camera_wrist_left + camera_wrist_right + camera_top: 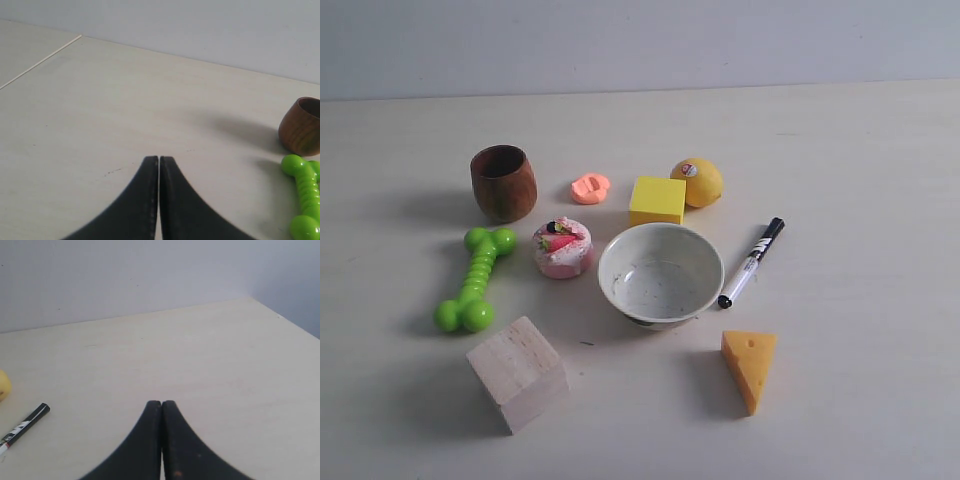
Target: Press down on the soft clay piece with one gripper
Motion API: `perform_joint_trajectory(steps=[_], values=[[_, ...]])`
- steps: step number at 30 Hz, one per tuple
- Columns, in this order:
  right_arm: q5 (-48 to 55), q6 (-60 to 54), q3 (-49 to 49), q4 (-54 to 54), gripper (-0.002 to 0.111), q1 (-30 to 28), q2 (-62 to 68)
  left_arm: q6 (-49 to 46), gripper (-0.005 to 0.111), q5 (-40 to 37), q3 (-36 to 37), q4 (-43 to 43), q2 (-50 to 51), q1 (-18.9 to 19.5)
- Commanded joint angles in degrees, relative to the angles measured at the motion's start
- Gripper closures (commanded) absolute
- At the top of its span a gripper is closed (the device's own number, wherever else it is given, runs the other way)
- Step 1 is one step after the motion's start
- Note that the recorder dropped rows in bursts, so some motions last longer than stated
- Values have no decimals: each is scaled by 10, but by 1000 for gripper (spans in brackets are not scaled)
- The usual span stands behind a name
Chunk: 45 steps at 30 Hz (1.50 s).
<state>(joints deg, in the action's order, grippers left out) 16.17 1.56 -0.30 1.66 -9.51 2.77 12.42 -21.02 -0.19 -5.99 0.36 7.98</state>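
The soft clay piece (590, 187) is a small salmon-orange lump with a dent, lying on the table between the wooden cup and the yellow cube. No arm or gripper shows in the exterior view. In the left wrist view my left gripper (159, 159) is shut on nothing, over bare table to the side of the cup. My right gripper (161, 403) is also shut and holds nothing, over bare table beyond the marker. The clay is out of both wrist views.
Around the clay stand a brown wooden cup (503, 183), a yellow cube (657, 200), a lemon (697, 182) and a pink-white cake toy (563, 247). Nearer are a white bowl (660, 274), green bone toy (475, 279), marker (752, 261), cheese wedge (749, 368) and wooden block (518, 372).
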Motion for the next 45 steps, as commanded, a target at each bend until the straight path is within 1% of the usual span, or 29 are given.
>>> perform_joint_trajectory(steps=[1,16,45], values=[[1,-16,3,-5,108,1,-12,-1,103,2,2,2,-4,1],[31,-29,3,-7,108,1,-28,-1,103,2,2,2,-4,1],[31,-30,3,-5,108,1,-28,-1,103,2,2,2,-4,1]])
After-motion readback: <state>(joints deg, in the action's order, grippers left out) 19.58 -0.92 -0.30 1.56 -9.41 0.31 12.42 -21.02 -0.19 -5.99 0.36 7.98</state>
